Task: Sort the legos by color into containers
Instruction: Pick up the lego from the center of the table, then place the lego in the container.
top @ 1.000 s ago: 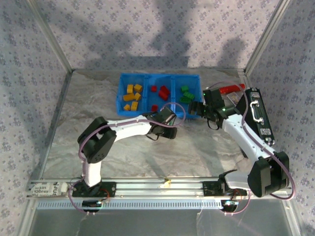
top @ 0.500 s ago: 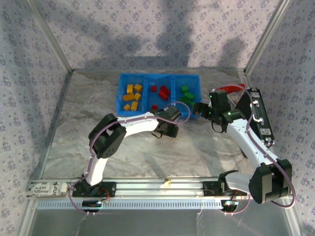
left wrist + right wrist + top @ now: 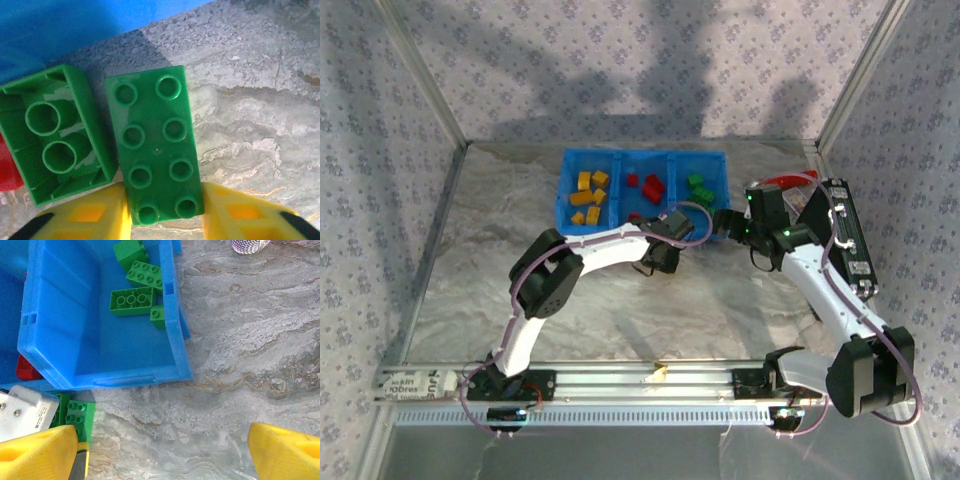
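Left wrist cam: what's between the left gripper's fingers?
A green eight-stud lego, studs up; its near end touches both fingers of the left gripper. The left wrist view shows it.

high rear overview; two close downward wrist views, blue tray (image 3: 125, 379) edge common to both

- Green eight-stud brick (image 3: 152, 150): lower flanks covered by the yellow fingers (image 3: 85, 217) of the left hand (image 3: 165, 212) pressed against them. The fingers are cut by the bottom edge.
- Upturned green brick (image 3: 55, 145): left corner lost at the frame edge.
- Red brick (image 3: 7, 167): a sliver only, shape unreadable.
- Blue tray (image 3: 170, 305): left compartments cropped.
- Right hand (image 3: 162, 450): its spread fingers are cropped at the bottom edge.
- Silver mesh object (image 3: 247, 245): cut by the top edge, unidentifiable.
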